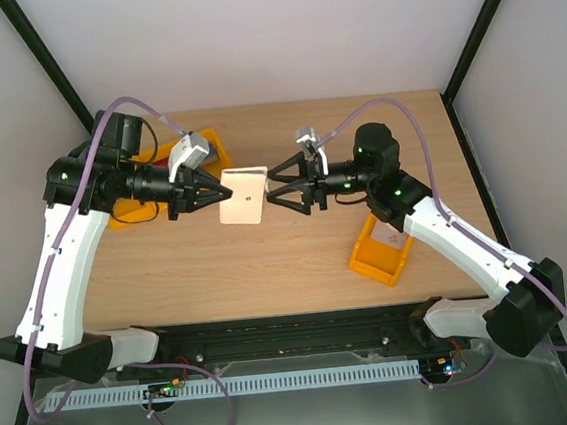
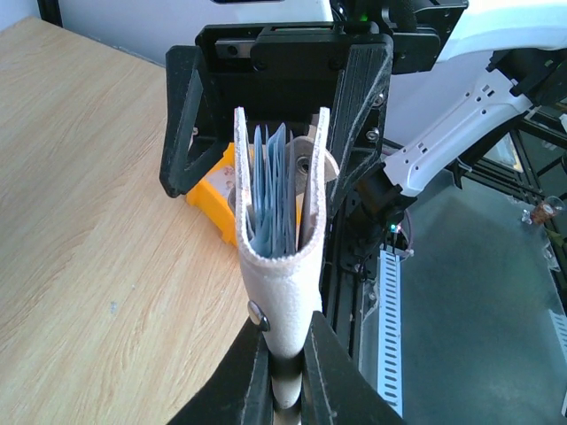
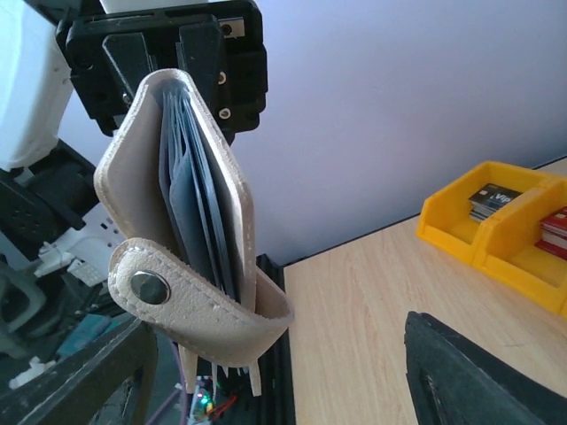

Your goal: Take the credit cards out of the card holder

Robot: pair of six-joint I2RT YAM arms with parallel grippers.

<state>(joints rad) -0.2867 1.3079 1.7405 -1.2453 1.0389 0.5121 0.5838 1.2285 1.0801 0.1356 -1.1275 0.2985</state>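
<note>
The cream-white card holder [image 1: 243,195] hangs in the air over the middle of the table, with my left gripper [image 1: 223,193] shut on its folded spine. In the left wrist view the card holder [image 2: 282,266] stands up from my left gripper [image 2: 283,376], and its bluish-grey sleeves [image 2: 270,190] fan open at the top. My right gripper [image 1: 274,195] faces its free edge, open and apart from it. From the right wrist, the card holder [image 3: 142,177] and its snap tab [image 3: 199,305] sit above my right gripper [image 3: 275,381]. I cannot make out credit cards in the sleeves.
An orange-yellow bin [image 1: 379,248] with a pale card [image 1: 393,238] sits under my right arm. A second bin [image 3: 496,226] at the back left holds a dark card stack [image 3: 493,199] and a red one [image 3: 554,232]. Black frame posts edge the table.
</note>
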